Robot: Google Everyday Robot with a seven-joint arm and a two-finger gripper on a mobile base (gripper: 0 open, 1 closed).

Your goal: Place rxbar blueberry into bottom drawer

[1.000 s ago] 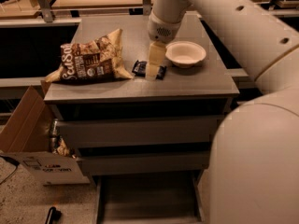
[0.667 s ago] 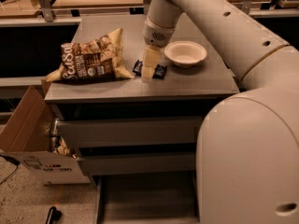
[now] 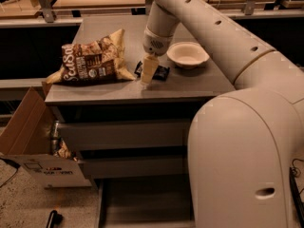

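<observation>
**Item 1, rxbar blueberry** (image 3: 163, 72). Dark glossy bar lying flat on the grey worktop (image 3: 194, 83), toward the front edge. It is not lifted. Its left part is hidden behind the pincer.

**Item 2, pincer** (image 3: 145, 82). It points down, with its tip low over the worktop at the bar's 8 o'clock, and overlaps the bar from this viewpoint. You cannot tell from here whether it is apart or together, but it is not yet clamped on the bar.

**Item 3, neighbours.** The chip bag (image 3: 92, 61) is at the bar's 9 o'clock, just beside it. The white bowl (image 3: 187, 55) is at 1 o'clock, near but apart.

**Item 4, bottom drawer** (image 3: 142, 201). It is pulled out at the bar's 6 o'clock, well below the worktop, with its grey floor showing. The two upper drawers (image 3: 128, 136) are pushed in.

**Item 5, cardboard box** (image 3: 23, 137). It stands on the floor at 8 o'clock, with its flap open.

**Handling note (judgement).** The step in hand looks like securing the bar.
- Take the flat wrapper across its narrow width and low against the worktop, so the glossy film does not slip out.
- Keep off the chip bag's corner at 9 o'clock.
- Confirm that the bar rises with the pincer before you travel.
- Then carry it out past the front edge and down to 6 o'clock, and release it low over the drawer floor.
</observation>
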